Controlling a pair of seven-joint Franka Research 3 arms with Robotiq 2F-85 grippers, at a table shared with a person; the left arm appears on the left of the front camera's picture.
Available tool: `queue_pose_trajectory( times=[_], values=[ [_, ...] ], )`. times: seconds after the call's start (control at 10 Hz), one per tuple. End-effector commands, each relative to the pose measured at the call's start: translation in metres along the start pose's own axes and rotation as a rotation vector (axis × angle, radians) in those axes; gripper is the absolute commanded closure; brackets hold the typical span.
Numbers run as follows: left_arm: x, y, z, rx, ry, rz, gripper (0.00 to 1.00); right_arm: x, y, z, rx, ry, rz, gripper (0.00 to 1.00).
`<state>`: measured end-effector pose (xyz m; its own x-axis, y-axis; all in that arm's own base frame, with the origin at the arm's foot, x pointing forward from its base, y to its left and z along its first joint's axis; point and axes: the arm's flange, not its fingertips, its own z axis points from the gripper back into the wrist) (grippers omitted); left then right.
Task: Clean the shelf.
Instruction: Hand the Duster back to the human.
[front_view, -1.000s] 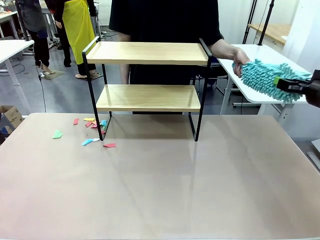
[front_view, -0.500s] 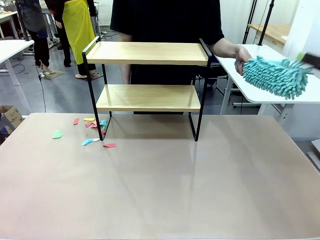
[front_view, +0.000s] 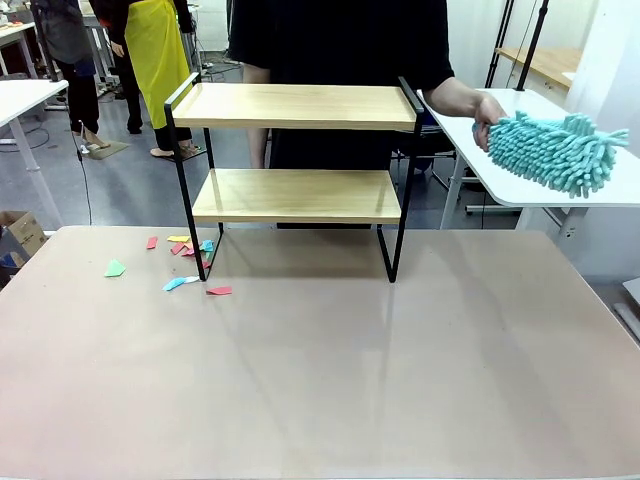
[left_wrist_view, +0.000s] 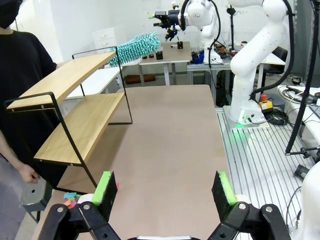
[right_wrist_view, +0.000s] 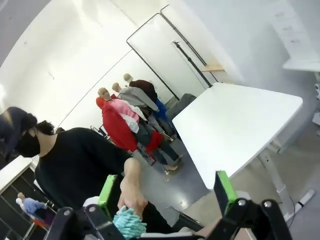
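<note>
Surface: big beige-brown tabletop (front_view: 330, 370), mostly bare, taking up the whole near half of the room from where I'm standing.
Shelf: two-tier rack of light wooden boards in a thin black metal frame (front_view: 295, 180), standing upright at the far edge of the surface, a bit left of middle, both boards bare.
Person: someone in a black top right behind the shelf, their hand (front_view: 480, 110) gripping one end of a fluffy teal chenille duster (front_view: 555, 150), held up in the air off to the right of the top board, not touching the shelf.
Left hand (left_wrist_view: 164, 192): green-padded fingers spread wide apart over the surface, nothing between them.
Right hand (right_wrist_view: 165, 192): also spread wide, pinching nothing, duster just beyond it.
Scraps: small coloured paper bits (front_view: 185, 265), red, green, blue, scattered on the surface by the shelf's left legs.
</note>
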<state>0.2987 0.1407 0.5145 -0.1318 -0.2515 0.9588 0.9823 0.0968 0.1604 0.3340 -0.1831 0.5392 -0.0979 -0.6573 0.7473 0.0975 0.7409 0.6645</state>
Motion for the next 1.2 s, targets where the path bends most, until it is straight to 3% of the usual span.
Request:
queue_pose_trajectory(
  times=[0.0, 0.1, 1.1],
  values=[
    [0.001, -0.001, -0.002, 0.007, -0.024, -0.021, 0.00, -0.006, 0.000, -0.013, 0.010, 0.016, -0.053, 0.00],
    [0.001, -0.001, -0.002, 0.007, -0.024, -0.021, 0.00, 0.000, 0.000, 0.000, 0.000, 0.000, 0.000, 0.00],
    [0.001, -0.001, -0.002, 0.007, -0.024, -0.021, 0.00, 0.000, 0.000, 0.000, 0.000, 0.000, 0.000, 0.00]
  ],
)
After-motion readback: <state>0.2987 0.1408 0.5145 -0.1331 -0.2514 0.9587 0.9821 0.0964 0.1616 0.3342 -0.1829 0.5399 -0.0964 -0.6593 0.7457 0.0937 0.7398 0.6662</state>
